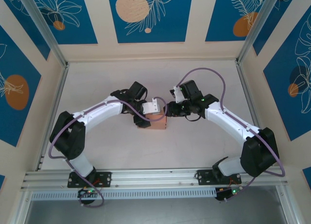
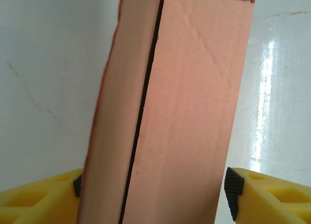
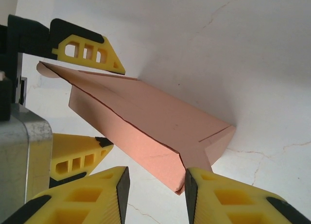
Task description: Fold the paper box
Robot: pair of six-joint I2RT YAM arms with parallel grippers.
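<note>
The white desk (image 1: 97, 151) is carrying the paper box (image 1: 156, 123) at its middle, well clear of every edge, with both arms reaching in from opposite sides. The box is lying flat and looking mostly formed, though a dark seam (image 2: 143, 112) is gaping along its length and the end flap (image 3: 216, 139) is sitting slightly proud. The left gripper (image 2: 155, 199) is straddling the box across its width. One side is meeting the card, while the other pad (image 2: 234, 192) is looking a hair off it, so I cannot tell whether it is clenching or merely bracketing. The right gripper (image 3: 158, 195) is hovering released, grasping nothing, its jaws parted around the box's corner and one finger (image 3: 228, 199) just beside the flap.

Closing that end is probably the step in hand. It is calling for light bracing from the left, since thin card is likely buckling under a squeeze, and a slow, square push from the right so the flap is sliding inside rather than creasing
</note>
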